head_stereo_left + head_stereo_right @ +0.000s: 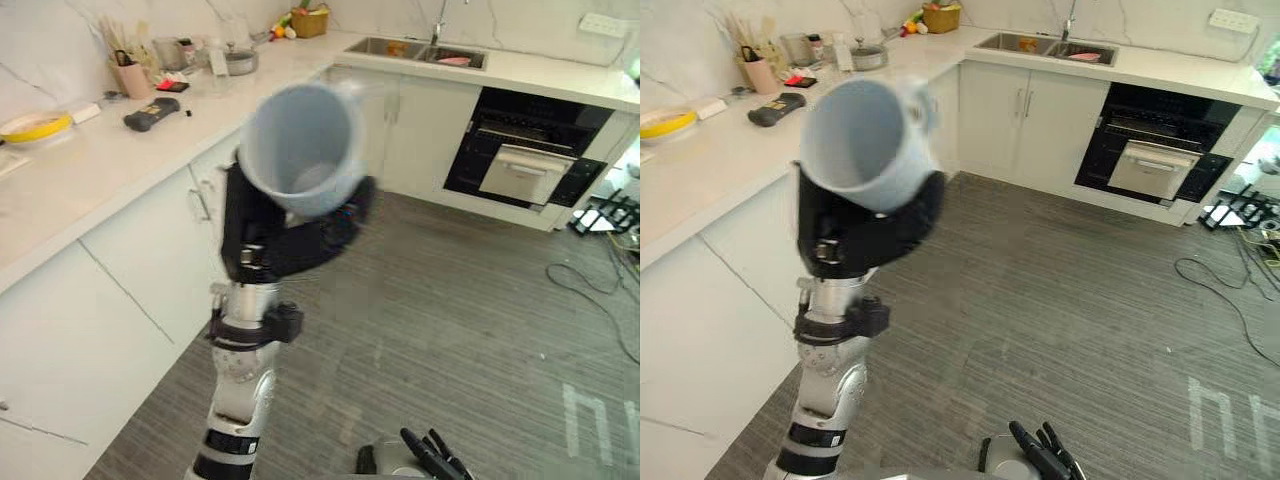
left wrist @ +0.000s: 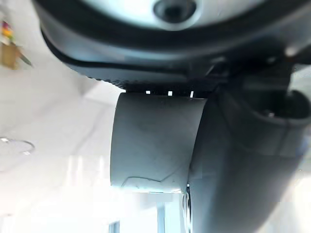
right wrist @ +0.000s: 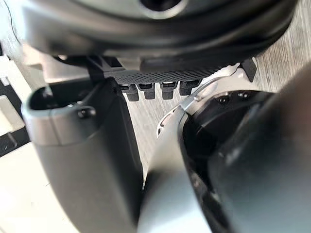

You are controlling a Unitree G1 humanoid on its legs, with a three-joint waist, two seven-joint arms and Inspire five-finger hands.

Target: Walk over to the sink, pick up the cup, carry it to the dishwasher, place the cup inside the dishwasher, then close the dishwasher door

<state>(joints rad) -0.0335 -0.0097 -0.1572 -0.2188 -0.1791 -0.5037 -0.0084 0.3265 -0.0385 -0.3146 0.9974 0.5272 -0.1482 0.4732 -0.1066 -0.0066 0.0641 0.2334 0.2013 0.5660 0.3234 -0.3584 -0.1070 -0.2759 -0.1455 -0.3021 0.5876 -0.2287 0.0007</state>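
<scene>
The cup (image 1: pixel 300 150) looked like matt plastic, pale blue-grey, smooth inside with hardly any shine. The left hand (image 1: pixel 262 232) had a dark matt shell, plastic I'd guess, though it was too blurry to be sure. The worktop (image 1: pixel 90 170) was plain white stone, polished and a bit glossy. The cabinet doors (image 1: pixel 110 310) were plain white and smooth, more satin than shiny. The sink (image 1: pixel 400 47) was bare steel. The black appliance (image 1: pixel 520 150) had a glossy glass-like front with a paler metallic panel. The floor (image 1: pixel 460 320) was matt grey with a fine streaky grain. The basket (image 1: pixel 310 20) at the back looked woven.
</scene>
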